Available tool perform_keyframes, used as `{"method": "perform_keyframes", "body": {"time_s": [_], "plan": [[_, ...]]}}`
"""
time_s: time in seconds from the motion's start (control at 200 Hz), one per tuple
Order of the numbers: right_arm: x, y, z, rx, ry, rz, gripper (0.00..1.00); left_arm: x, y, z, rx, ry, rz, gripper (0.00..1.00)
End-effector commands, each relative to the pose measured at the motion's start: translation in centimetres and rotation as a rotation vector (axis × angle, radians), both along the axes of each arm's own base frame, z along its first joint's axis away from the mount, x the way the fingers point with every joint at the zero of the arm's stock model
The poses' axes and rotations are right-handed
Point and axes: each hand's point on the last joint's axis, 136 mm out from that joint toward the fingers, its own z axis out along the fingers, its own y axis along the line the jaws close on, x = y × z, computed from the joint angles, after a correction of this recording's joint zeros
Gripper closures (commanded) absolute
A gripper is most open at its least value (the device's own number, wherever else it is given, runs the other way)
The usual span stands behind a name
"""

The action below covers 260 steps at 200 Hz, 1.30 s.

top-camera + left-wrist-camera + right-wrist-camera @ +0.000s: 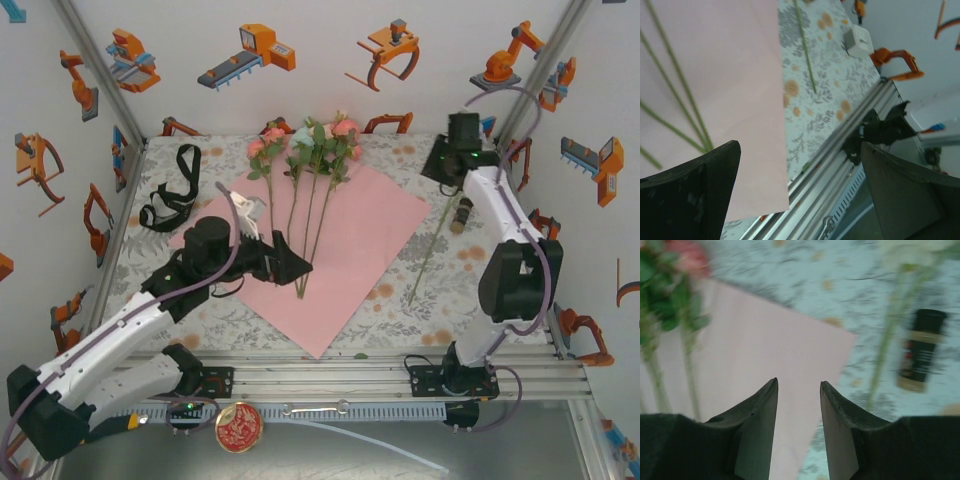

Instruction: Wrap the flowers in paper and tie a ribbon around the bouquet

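The black ribbon [160, 205] lies bunched at the table's [470, 290] 10 o'clock. The left gripper [288, 262] is over the stem ends at the paper's 8 o'clock side, jaws wide and empty. The paper [365, 235] lies pink side up at the centre, with the flowers [318, 150] across it, heads toward 12 o'clock. A single stem [432, 248] lies off the paper at 3 o'clock. Near it, the right gripper [797, 386] has its jaws narrowly parted, holding nothing.

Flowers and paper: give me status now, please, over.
Left hand open, high over pink paper. Right hand open, empty. Flowers lie on it, unwrapped; one stem off it, right side. Ribbon untouched, far left.
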Motion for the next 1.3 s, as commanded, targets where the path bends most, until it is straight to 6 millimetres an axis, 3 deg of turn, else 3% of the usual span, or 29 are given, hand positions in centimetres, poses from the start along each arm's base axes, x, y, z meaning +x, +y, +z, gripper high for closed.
{"method": "perform_keyframes", "body": {"time_s": [0.0,0.155,0.416,0.756,0.856,0.966,1.041,1.131,1.297], "plan": [[-0.9,-5.5,-5.9,-0.135,0.153,-0.084,0.6,-2.1,-2.9,3.0,-0.077,-0.094,-0.178,0.03],[0.8,-7.5,-8.8,-0.15,0.233,-0.084,0.6,-2.7,-4.1,2.3,-0.031,-0.094,-0.201,0.03],[3.4,-8.3,-12.8,-0.171,0.33,-0.097,0.61,-2.1,-2.9,1.5,0.017,-0.107,-0.123,0.03],[3.7,-8.0,-16.6,-0.146,0.416,-0.089,0.63,-1.6,-2.0,1.1,0.059,-0.126,-0.08,0.03],[3.6,-7.7,-17.1,-0.134,0.435,-0.077,0.67,-1.5,-2.2,0.9,0.065,-0.123,-0.085,0.03],[3.3,-7.4,-17.8,-0.118,0.454,-0.064,0.84,-1.5,-2.1,0.8,0.069,-0.125,-0.083,0.03],[3.2,-7.3,-17.8,-0.111,0.459,-0.064,0.93,-1.5,-2.1,0.9,0.07,-0.127,-0.082,0.03],[3.5,-7.0,-16.0,-0.099,0.421,-0.053,0.98,-1.5,-1.7,1.0,0.075,-0.132,-0.072,0.03],[4.0,-5.6,-9.1,-0.043,0.244,-0.014,1.0,-0.8,-0.5,1.1,0.105,-0.15,-0.002,0.03]]}}
